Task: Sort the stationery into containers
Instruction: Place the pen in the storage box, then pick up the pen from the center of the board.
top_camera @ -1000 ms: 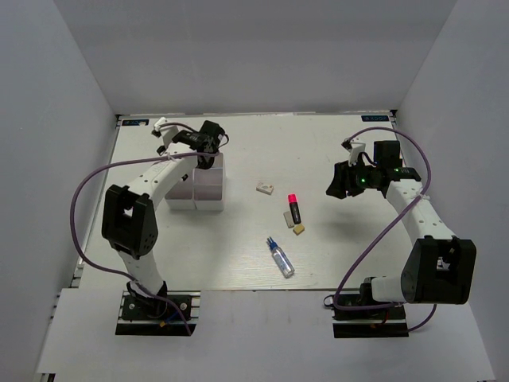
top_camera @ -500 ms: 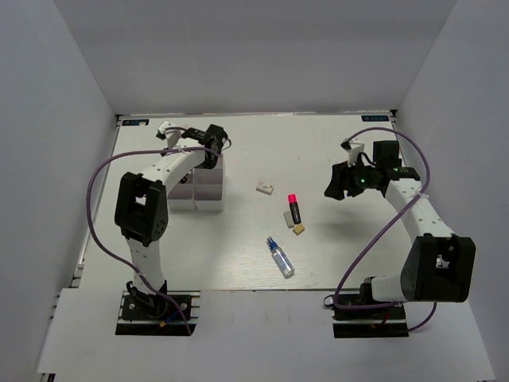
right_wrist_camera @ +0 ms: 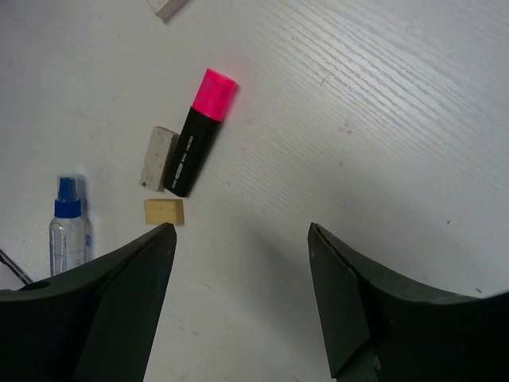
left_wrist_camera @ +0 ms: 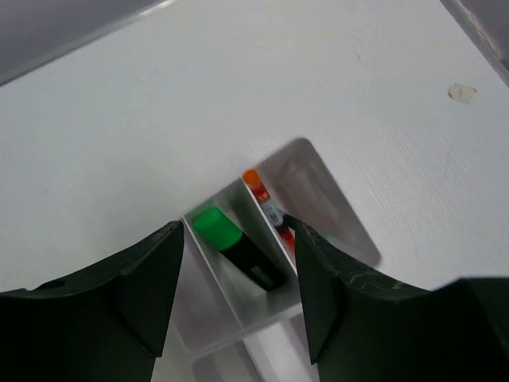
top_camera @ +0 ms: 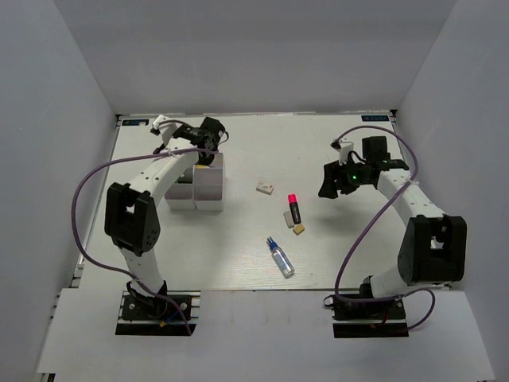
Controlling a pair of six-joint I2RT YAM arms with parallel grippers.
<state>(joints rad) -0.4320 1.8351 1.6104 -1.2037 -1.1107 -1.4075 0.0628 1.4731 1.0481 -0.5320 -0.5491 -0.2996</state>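
left gripper [left_wrist_camera: 235, 239]: jaws spread wide with nothing held; it hangs above the box, looking down into it
box [left_wrist_camera: 320, 199]: white see-through organizer on the table [top_camera: 238, 151]; it sits directly beneath the left gripper; thin walls split it into compartments
green highlighter [left_wrist_camera: 236, 247]: black body, green cap; it lies in a compartment straight below the gap between the left fingers
pen [left_wrist_camera: 266, 202]: thin, with an orange tip; it is in the next compartment, across one divider from the green highlighter, towards the finger seen on the right of the wrist view
right gripper [right_wrist_camera: 240, 231]: jaws wide apart and empty; it hovers over bare table, well apart from the box
red highlighter [right_wrist_camera: 200, 131]: black body, pinkish-red cap; it lies flat on the table ahead of the right gripper, on the side of the finger seen at left
pale eraser [right_wrist_camera: 159, 157]: small block lying right against the side of the red highlighter, on the side away from the gripper gap
tan eraser [right_wrist_camera: 164, 212]: small block just beside the red highlighter's base end
glue bottle [right_wrist_camera: 67, 232]: clear with a blue cap; it lies flat, farther out past the left-seen finger
white eraser [top_camera: 265, 188]: alone on the table beyond the red highlighter, between the two grippers
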